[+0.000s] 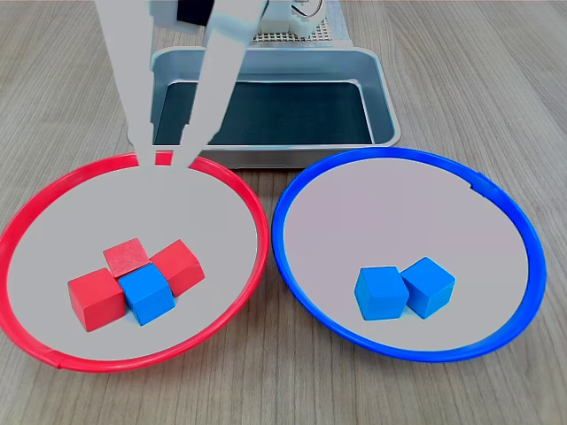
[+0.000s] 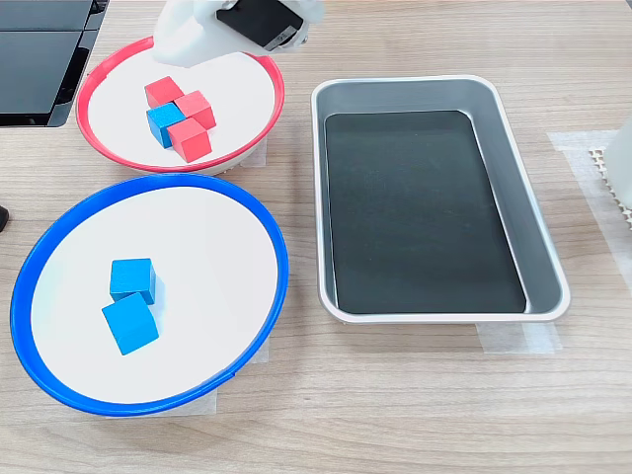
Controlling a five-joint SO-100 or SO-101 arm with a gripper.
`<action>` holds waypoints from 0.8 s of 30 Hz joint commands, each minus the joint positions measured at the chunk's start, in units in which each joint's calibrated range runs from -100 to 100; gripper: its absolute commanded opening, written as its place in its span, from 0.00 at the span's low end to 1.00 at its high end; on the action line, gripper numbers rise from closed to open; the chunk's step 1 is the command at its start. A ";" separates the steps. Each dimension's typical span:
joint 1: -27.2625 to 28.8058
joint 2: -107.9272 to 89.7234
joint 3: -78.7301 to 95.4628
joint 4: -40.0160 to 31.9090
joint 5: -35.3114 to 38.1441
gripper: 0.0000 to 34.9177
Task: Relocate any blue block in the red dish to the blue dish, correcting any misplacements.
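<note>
The blue block (image 1: 148,295) (image 2: 163,123) lies in the red dish (image 1: 213,212) (image 2: 242,94), wedged among three red cubes (image 1: 96,299). My gripper (image 1: 162,158) (image 2: 183,44) hangs open above the dish's far rim in the first exterior view, with nothing between its white fingers (image 1: 142,150). It is well above and behind the cluster of cubes. The blue dish (image 1: 390,204) (image 2: 207,257) holds two other blue cubes (image 1: 381,292) (image 2: 132,279) side by side.
A rectangular metal tray (image 1: 266,111) (image 2: 425,207) with a dark floor stands behind both dishes in the first exterior view. A black flat object (image 2: 39,59) lies at the second exterior view's upper left. A white part (image 2: 617,168) shows at the second exterior view's right edge.
</note>
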 commanded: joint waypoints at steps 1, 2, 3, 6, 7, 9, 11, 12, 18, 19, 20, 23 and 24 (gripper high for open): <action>-0.27 0.98 -2.43 0.10 0.93 0.01; -0.27 1.41 -2.70 0.10 1.03 0.01; -0.08 1.92 -2.98 -0.07 1.22 0.01; 0.49 3.54 -3.70 -1.14 1.37 0.01; 0.58 4.31 -4.43 -1.14 1.37 0.01; 0.96 5.50 -5.61 -1.14 1.32 0.01; 1.24 6.44 -6.62 -1.14 0.98 0.01; 1.43 6.87 -6.98 -1.14 0.73 0.01; 3.03 10.19 -10.08 -1.47 -1.90 0.01; 3.21 10.87 -10.53 -1.64 -2.00 0.01; 3.50 11.47 -10.99 -1.80 -2.05 0.01; 3.97 13.18 -12.08 -2.30 -2.64 0.01; 4.06 13.69 -12.53 -2.30 -2.98 0.01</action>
